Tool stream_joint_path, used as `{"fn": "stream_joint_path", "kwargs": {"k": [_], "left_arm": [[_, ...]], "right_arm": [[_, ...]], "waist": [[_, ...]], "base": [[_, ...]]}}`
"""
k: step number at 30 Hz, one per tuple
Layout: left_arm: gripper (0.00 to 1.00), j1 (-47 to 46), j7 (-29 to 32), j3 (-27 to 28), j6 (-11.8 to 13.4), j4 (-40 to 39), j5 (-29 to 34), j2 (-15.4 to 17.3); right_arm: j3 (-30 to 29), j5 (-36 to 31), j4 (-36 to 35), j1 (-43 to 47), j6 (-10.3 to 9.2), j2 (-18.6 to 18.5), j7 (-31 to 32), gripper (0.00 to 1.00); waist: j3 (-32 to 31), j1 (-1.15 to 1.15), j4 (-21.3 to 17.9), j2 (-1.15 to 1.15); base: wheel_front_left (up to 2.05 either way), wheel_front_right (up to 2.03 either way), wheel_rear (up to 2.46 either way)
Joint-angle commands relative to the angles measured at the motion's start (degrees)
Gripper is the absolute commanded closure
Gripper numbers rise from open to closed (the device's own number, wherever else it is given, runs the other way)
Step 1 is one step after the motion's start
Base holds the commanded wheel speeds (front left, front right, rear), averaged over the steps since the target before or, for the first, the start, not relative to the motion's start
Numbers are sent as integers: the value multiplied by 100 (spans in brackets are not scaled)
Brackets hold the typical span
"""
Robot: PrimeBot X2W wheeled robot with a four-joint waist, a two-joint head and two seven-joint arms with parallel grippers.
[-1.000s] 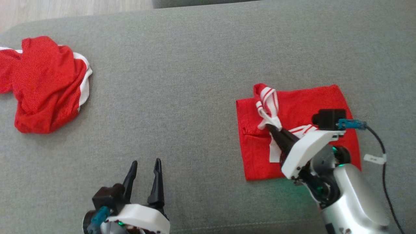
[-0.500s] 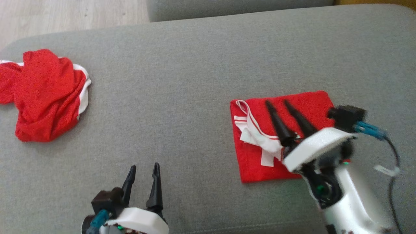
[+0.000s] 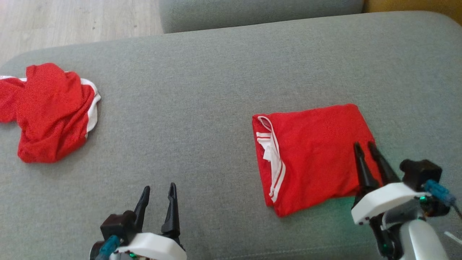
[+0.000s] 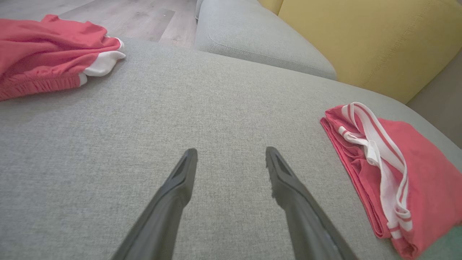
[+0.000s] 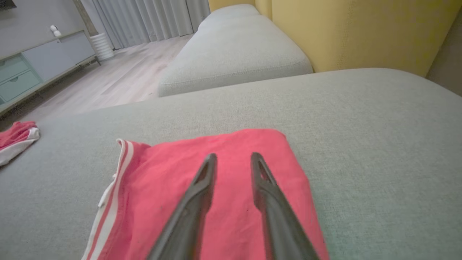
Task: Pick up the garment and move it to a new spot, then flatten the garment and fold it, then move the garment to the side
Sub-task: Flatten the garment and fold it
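The garment (image 3: 314, 151) is red with white stripes along its left edge and lies folded in a flat rectangle on the grey sofa cushion (image 3: 216, 90). My right gripper (image 3: 363, 144) hovers over its near right corner, fingers parted and empty. The right wrist view has the red cloth (image 5: 162, 187) under and ahead of that gripper (image 5: 234, 156). My left gripper (image 3: 159, 186) stands open and empty over bare cushion to the garment's left. In the left wrist view, that gripper (image 4: 231, 151) points past the folded garment (image 4: 426, 180) at the right.
A second red and white garment (image 3: 50, 108) lies crumpled at the cushion's far left, also seen as a red heap (image 4: 43, 57). Another grey cushion (image 5: 234, 54) and a yellow backrest (image 5: 361, 29) lie beyond. Wood floor (image 3: 72, 18) borders the far left.
My right gripper has let go of the white-striped edge, opened, and drawn back to the garment's near right corner. The garment now lies flat. The head camera has shifted.
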Motion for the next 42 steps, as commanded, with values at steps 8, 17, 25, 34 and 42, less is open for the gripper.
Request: {"fn": "stream_joint_path", "kwargs": {"k": [8, 17, 25, 34, 42], "left_arm": [[0, -100, -70, 157, 28, -206, -9, -35], [0, -284, -70, 82, -19, -138, 4, -35], [0, -294, -70, 39, 0, -79, -55, -35], [0, -285, -70, 130, 13, -83, -71, -35], [0, -144, -70, 406, -69, -22, 50, -35]], "right_arm": [[550, -243, 600, -284, -4, -1, -399, 100], [1736, -39, 1923, -1408, -4, -1, -429, 100], [2394, 304, 2642, -1829, -4, -1, -233, 100], [2748, 461, 2833, -1948, -4, -1, -545, 100], [2017, 34, 2392, -1625, -4, -1, -1188, 100]], "waist": [[58, 0, 107, 0], [257, 0, 364, 0], [233, 0, 615, 0], [129, 0, 583, 0], [-166, 0, 345, 0]], "base": [[0, 0, 0], [0, 0, 0], [0, 0, 0], [0, 0, 0], [0, 0, 0]]}}
